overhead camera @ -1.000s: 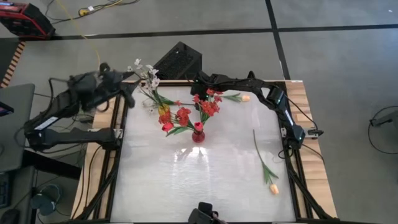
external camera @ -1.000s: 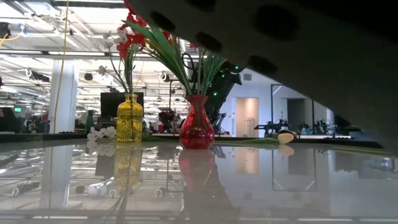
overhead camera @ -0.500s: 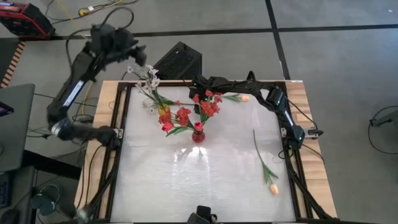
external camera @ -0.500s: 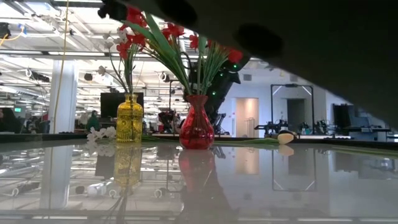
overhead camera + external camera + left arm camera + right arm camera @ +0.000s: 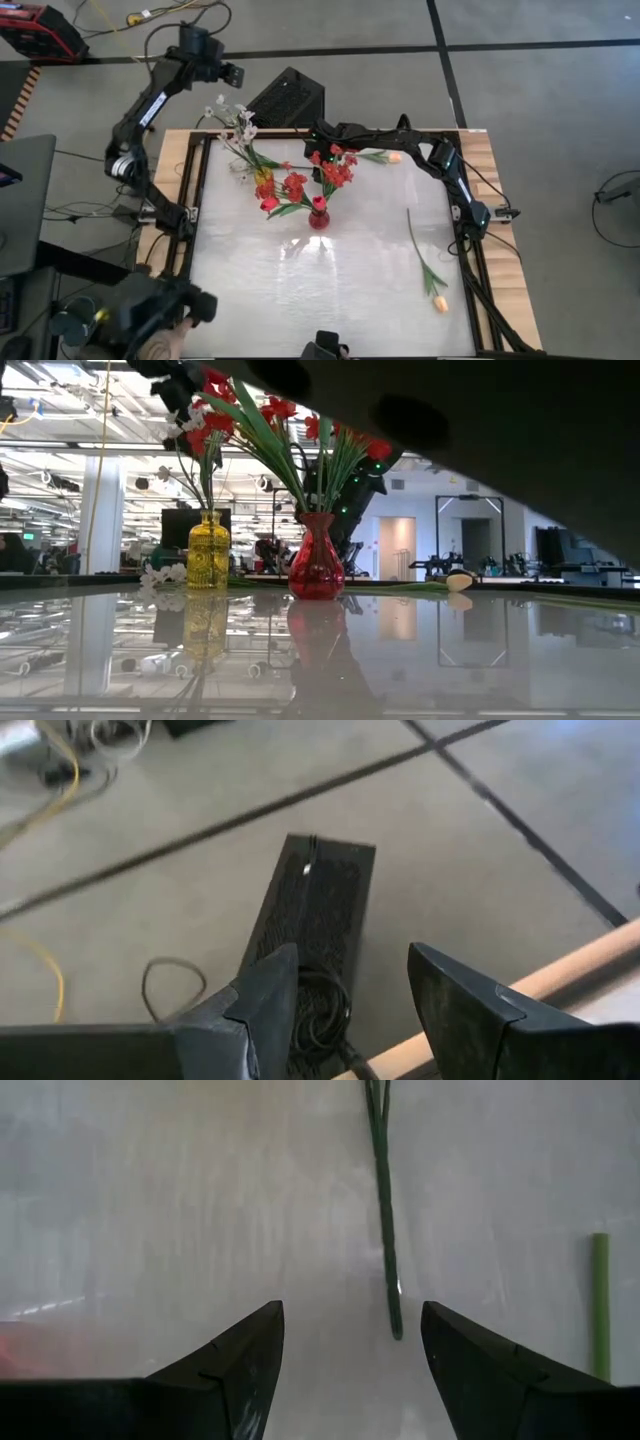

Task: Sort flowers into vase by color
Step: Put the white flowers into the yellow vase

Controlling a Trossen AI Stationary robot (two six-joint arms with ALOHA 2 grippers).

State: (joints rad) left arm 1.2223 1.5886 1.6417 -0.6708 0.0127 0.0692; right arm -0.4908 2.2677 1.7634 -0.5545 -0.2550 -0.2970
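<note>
The red vase (image 5: pixel 318 217) and yellow vase (image 5: pixel 263 180) with their spreading flowers (image 5: pixel 336 168) crowd the table's (image 5: pixel 330 290) far middle. The near half lies open, save one peach tulip (image 5: pixel 432 274) near the right edge.

Red vase (image 5: pixel 316 570) glossy glass; yellow vase (image 5: pixel 208 550) ribbed glass; table (image 5: pixel 330 270) glossy white, wood-edged.

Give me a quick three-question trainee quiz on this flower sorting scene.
1. True or false: the red glass vase holds red flowers.
2. Which lies loose on the white table? A) peach tulip with long green stem B) white spray
3. Is the left end effector open or shut?

Key: 1 true; 2 A; 3 open.
</note>
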